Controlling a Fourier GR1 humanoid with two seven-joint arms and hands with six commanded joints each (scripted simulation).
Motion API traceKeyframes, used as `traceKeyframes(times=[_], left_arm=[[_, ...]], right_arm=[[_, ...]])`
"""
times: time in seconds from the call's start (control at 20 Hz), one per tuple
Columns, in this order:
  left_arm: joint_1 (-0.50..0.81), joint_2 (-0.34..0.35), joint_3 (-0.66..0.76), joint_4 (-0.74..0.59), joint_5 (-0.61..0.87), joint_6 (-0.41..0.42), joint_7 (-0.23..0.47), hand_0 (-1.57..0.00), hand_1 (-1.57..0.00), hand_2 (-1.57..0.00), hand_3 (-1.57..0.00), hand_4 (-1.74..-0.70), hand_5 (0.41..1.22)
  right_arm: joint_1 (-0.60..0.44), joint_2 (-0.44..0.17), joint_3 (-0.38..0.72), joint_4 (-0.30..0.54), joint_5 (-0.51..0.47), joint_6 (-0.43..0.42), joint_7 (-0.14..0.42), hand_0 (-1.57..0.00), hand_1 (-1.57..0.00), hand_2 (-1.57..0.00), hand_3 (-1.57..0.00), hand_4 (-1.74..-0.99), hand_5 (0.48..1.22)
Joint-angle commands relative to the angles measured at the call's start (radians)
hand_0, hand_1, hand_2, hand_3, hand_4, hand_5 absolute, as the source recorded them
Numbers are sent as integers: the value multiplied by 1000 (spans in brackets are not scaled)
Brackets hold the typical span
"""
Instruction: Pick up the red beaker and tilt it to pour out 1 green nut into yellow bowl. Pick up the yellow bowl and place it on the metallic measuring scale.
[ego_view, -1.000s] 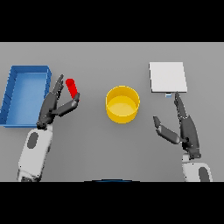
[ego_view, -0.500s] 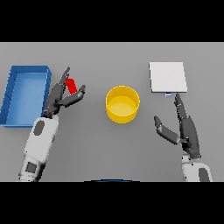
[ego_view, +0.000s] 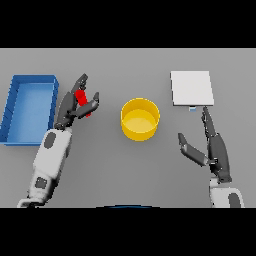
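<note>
The small red beaker (ego_view: 80, 96) stands on the table left of the yellow bowl (ego_view: 140, 134). My left hand (ego_view: 70, 109) reaches up from the lower left and brackets the beaker: straight fingers lie along its left side and the thumb sits on its right, hiding its middle. The hand is open and the beaker rests on the table. The bowl sits near the centre, upright; I cannot make out anything inside it. The flat pale measuring scale (ego_view: 192, 88) lies at the back right. My right hand (ego_view: 218, 154) hovers open below the scale, right of the bowl.
A blue open bin (ego_view: 34, 78) stands at the far left, just beside my left hand and the beaker. A small pale bluish tab (ego_view: 192, 107) shows on the scale's near edge.
My left hand has pushed forward and to the right, so its fingers and thumb now flank the red beaker. The beaker, bowl and right hand have stayed put.
</note>
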Motion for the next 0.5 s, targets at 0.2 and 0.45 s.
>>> traceKeyframes(times=[0.2, 0.45], left_arm=[[-50, 1, 7, 52, -29, 39, 23, -989, -1013, -1034, -926, -1575, 1042], [-33, -5, -11, 42, -42, 22, 1, -1380, -1388, -1395, -1326, -1505, 1162]], right_arm=[[1, 2, 3, -4, 9, -6, 2, 1, 1, 1, 1, -1254, 645], [-8, 8, 4, 4, 13, -12, 14, 1, 1, 1, 1, -1257, 645]])
